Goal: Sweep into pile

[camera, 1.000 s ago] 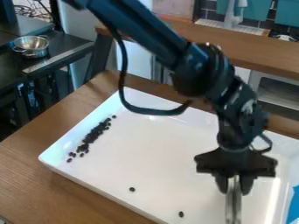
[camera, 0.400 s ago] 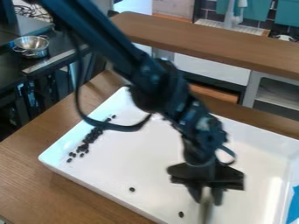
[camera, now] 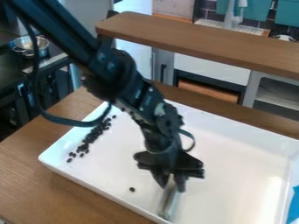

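Lying on a brown wooden table (camera: 32,179): a wide white tray (camera: 234,183) with raised walls, set at a slant to the view, bright with reflected light toward the right. On the tray floor, near the left wall, a long, narrow cluster of small dark pieces (camera: 90,137), packed closely in the middle and looser toward the lower end. Well apart from these, nearer the front wall, a single dark piece (camera: 132,189). Above the tray, a black gripper (camera: 171,181), closed on a slim metal tool (camera: 169,203); tool tilted, with lower end near the front wall. Cannot tell whether in contact with the floor. From the upper left, a black arm (camera: 119,76) with a looping cable (camera: 70,121). At the right edge of view, just beside the tray, a patch of blue material (camera: 293,210).

Behind the table, a long brown counter (camera: 204,41) with a rounded corner; beneath, a white panel (camera: 210,68), a brown board (camera: 207,92) in a dark recess and, farther right, a grey shelf (camera: 277,92). At the upper left, a shiny metal bowl (camera: 26,45) on a dark surface. At the back, teal panels (camera: 287,14), dark tiles (camera: 207,8) and a pale kitchen tap (camera: 235,13).
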You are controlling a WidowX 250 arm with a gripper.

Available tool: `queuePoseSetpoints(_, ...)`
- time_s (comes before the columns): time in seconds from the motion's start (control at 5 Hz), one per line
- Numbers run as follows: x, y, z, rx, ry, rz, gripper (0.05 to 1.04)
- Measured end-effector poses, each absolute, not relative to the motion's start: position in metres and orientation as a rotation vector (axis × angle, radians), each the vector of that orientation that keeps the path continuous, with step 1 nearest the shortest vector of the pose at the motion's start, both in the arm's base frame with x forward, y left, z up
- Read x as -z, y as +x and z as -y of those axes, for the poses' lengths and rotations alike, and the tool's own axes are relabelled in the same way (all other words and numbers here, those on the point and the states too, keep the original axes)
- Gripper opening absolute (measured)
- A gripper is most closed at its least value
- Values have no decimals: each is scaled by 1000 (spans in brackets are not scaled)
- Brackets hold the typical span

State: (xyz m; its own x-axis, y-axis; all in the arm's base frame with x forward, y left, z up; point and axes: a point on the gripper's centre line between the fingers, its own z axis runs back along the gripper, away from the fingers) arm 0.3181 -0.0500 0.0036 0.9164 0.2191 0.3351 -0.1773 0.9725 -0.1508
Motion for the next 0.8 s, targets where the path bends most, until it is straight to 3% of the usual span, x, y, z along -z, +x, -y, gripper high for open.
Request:
queuePoseSetpoints(0.4, -1, 318, -5, -107, -25, 388, 347)
queuePoseSetpoints(0.8, -3, 303, -54, -88, 5, 326, 347)
